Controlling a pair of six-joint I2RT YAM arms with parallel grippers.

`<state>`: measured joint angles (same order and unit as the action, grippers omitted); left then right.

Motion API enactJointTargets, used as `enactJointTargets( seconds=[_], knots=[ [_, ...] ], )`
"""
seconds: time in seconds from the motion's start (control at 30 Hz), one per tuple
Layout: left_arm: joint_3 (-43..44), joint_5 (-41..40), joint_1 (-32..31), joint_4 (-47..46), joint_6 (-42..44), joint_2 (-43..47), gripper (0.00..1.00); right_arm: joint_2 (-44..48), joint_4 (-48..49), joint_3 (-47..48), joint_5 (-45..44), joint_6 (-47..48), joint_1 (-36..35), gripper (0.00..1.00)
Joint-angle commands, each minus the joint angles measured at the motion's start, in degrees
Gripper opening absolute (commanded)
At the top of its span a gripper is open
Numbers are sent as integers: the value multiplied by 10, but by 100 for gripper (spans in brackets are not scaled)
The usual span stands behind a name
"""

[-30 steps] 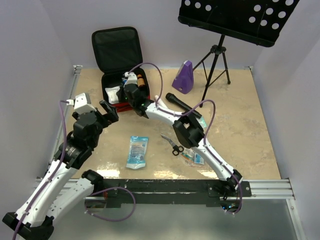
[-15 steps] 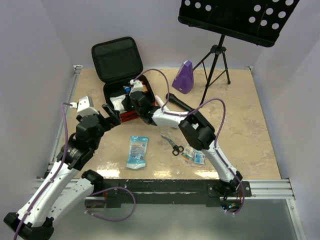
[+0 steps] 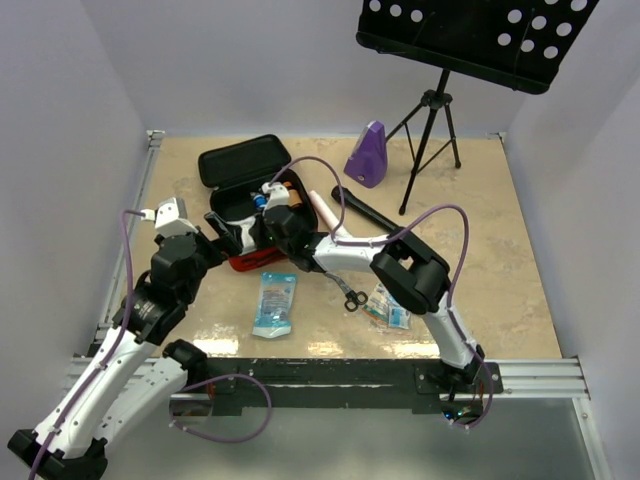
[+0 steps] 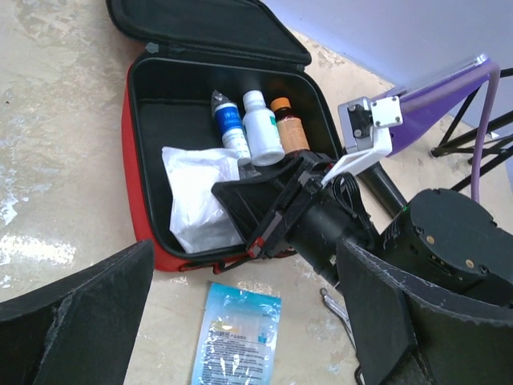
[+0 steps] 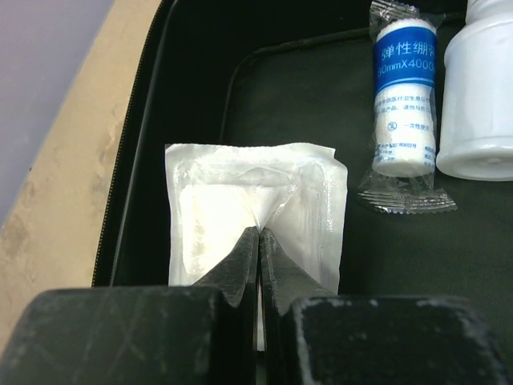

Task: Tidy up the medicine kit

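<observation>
Medicine kit [image 3: 245, 160] lies open at 11 o'clock on the desk [image 3: 500, 220]; right pincer [image 5: 258, 234] reaches inside it, clamped on a white packet [image 5: 232, 192]; left pincer [image 4: 244, 253] hangs at the kit's 7 o'clock, fingers wide apart.

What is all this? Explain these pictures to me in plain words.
Two robot arms are bolted to the near edge of a table. One picture looks down from above; the other two come from a camera on each arm's wrist. A red case lies open on the table, holding a white bottle, a brown bottle, a bandage roll and a white packet. The right gripper is shut, pinching that white packet inside the case. The left gripper is open beside the case, holding nothing. Loose on the table: a blue sachet, scissors and small packets.
</observation>
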<state>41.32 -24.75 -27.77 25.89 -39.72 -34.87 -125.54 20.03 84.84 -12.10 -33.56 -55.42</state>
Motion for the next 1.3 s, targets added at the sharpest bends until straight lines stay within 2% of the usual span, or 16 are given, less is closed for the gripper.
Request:
enactJointTargets(
  seconds=[0.0, 0.23, 0.37, 0.47, 0.83, 1.1, 1.17, 1.23, 1.27],
  knots=[
    [-11, 9, 3, -12, -9, 9, 100, 27, -44, -19, -5, -19, -13, 0],
    [-8, 11, 3, -12, -10, 10, 100, 0, -92, 114, -21, -11, 0, 0],
    [-6, 3, 3, -5, -8, 13, 100, -64, -132, 211, -22, 1, 12, 0],
    [-12, 8, 3, -14, -11, 15, 100, -134, -198, 309, -33, 6, 21, 0],
    [-20, 22, 3, -29, -13, -9, 100, -160, -158, 292, -36, -3, 29, 0],
    [-19, 25, 3, -29, -14, -15, 99, -200, -160, 351, -35, 3, 31, 0],
    [-21, 25, 3, -29, -14, -15, 99, -200, -158, 357, -30, 11, 30, 11],
    [-25, 26, 3, -29, -14, -16, 99, -191, -152, 349, -29, 17, 31, 37],
    [-26, 27, 3, -30, -14, -16, 100, -183, -148, 341, -28, 20, 30, 46]
  ],
)
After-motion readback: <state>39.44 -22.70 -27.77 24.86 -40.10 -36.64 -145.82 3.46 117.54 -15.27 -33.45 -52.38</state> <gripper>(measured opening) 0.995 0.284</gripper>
